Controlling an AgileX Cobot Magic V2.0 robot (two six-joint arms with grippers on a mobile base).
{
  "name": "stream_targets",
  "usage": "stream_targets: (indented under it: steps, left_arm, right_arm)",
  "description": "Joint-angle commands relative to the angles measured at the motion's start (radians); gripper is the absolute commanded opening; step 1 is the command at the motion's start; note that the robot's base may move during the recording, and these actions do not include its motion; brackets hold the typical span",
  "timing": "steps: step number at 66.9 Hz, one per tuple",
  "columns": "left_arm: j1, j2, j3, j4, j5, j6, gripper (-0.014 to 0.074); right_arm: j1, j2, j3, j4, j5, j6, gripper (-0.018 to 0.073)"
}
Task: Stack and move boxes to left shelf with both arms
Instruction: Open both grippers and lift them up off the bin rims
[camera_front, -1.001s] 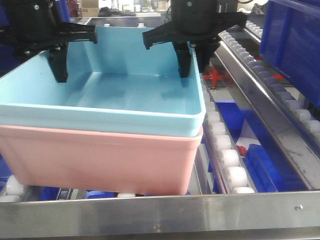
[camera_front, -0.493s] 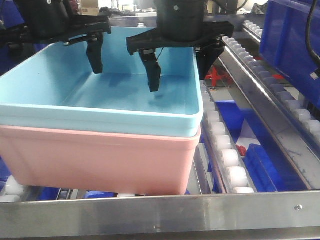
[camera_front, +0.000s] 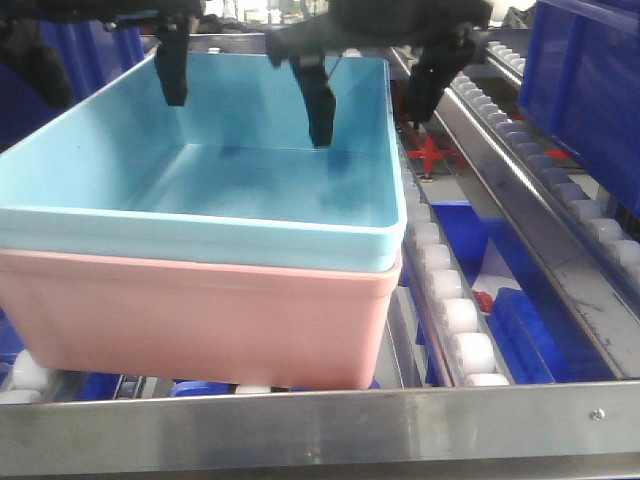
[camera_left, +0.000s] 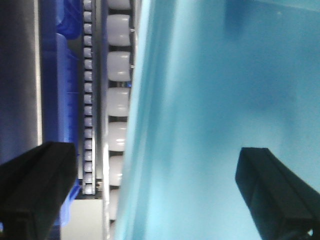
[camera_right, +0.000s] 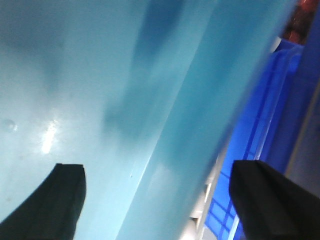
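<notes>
The light sky blue box (camera_front: 270, 180) sits nested inside the salmon pink box (camera_front: 200, 320). The stack rests on the left shelf, behind its front steel bar (camera_front: 320, 430) and beside white rollers (camera_front: 460, 315). My left gripper (camera_front: 110, 70) hangs open over the blue box's left wall, one finger inside and one outside. My right gripper (camera_front: 370, 100) is open astride the right wall. In the left wrist view the left gripper (camera_left: 157, 200) spans the blue wall (camera_left: 200, 100) without touching it. The right gripper (camera_right: 157, 200) likewise stands wide around the blue wall (camera_right: 100, 75).
A dark blue ribbed crate (camera_front: 590, 90) stands on the roller rail (camera_front: 560, 180) at the upper right. More dark blue crates (camera_front: 520, 330) lie on the level below. A small red part (camera_front: 430, 155) sits beyond the stack's right corner.
Both grippers have risen, so their fingers now hang higher near the blue box's rim. The stacked boxes have stayed where they were.
</notes>
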Motion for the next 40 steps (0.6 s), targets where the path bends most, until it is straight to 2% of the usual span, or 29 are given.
stream_targets:
  steps: [1,9,13,20,26,30,38,40]
  left_arm:
    - [-0.006,-0.082,-0.038,0.028,0.002,0.010,0.0546]
    - [-0.006,-0.111,-0.038,0.028,0.041,0.039,0.0533]
    - [-0.006,-0.126,-0.038,0.028,0.064,0.048,0.0504]
    - [-0.006,-0.152,-0.038,0.028,0.094,0.057,0.0406]
    - [-0.006,-0.168,-0.038,0.028,0.111,0.057,0.0281]
    - [-0.006,-0.172,-0.036,0.028,0.118,0.057,0.0180]
    - [-0.006,-0.172,-0.032,0.028,0.129,0.058,-0.0023]
    - [-0.006,-0.172,-0.027,0.028,0.125,0.058,-0.0013]
  right_arm:
    - [0.001,-0.097,-0.026,-0.037,-0.015,-0.009,0.0611]
    - [0.001,-0.132,-0.026,-0.037,0.004,-0.009,0.0606]
    - [0.001,-0.150,-0.026,-0.037,0.014,-0.009,0.0564]
    - [0.001,-0.178,-0.026,-0.037,0.044,-0.009,0.0381]
    - [0.001,-0.193,-0.026,-0.043,0.070,-0.009,0.0151]
    - [0.001,-0.199,-0.023,-0.048,0.074,-0.009,0.0032]
    - [0.001,-0.200,-0.023,-0.068,0.071,-0.009,0.0063]
    - [0.001,-0.200,-0.023,-0.076,0.069,-0.009,0.0060]
